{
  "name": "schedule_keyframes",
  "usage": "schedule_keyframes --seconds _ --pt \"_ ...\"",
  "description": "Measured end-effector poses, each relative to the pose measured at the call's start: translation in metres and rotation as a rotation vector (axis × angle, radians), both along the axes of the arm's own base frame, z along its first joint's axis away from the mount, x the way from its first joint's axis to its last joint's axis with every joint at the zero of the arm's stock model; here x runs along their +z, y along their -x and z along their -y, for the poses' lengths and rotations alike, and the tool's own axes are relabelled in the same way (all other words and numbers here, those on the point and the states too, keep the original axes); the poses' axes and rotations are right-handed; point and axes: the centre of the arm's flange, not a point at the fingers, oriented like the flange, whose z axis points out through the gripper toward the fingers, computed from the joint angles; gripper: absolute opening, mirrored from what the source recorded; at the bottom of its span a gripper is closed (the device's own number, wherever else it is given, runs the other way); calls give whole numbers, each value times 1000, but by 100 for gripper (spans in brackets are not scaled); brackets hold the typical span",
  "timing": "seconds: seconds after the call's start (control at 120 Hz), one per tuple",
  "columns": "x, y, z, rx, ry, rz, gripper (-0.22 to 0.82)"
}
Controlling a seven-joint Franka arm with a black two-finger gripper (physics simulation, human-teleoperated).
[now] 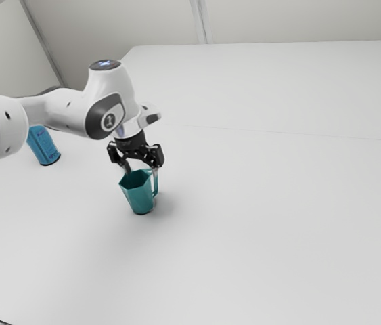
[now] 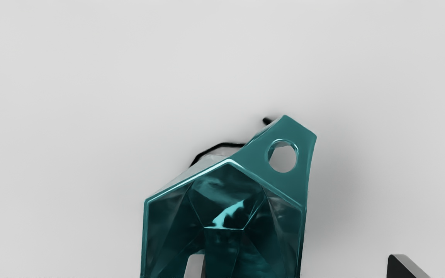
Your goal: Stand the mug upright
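Note:
The gripper (image 1: 141, 176) stands over the teal mug (image 1: 140, 196) in the exterior view, fingers apart. The mug rests on the table with its mouth up and its base down, perhaps leaning slightly. Looking down from the hand, the wrist view shows into the mug's faceted inside, and the mug (image 2: 272, 181) has its holed handle at one corner. Around one wall of it the gripper (image 2: 299, 266) is open: one finger is over or inside the mouth, the other outside, with a gap between that finger and the wall.
A blue cylindrical can (image 1: 43, 145) stands on the white table (image 1: 264, 223) toward the exterior view's left, beyond the arm. A large white panel (image 1: 264, 88) lies behind the table. A thin black line crosses the exterior view's lower left corner.

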Motion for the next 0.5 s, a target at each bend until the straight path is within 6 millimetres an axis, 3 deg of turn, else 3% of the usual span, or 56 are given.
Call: schedule_keyframes --seconds 0.233,0.5 --pt "48 -3 1 -25 -4 64 57" --pt "124 -6 7 -69 -25 104 60"
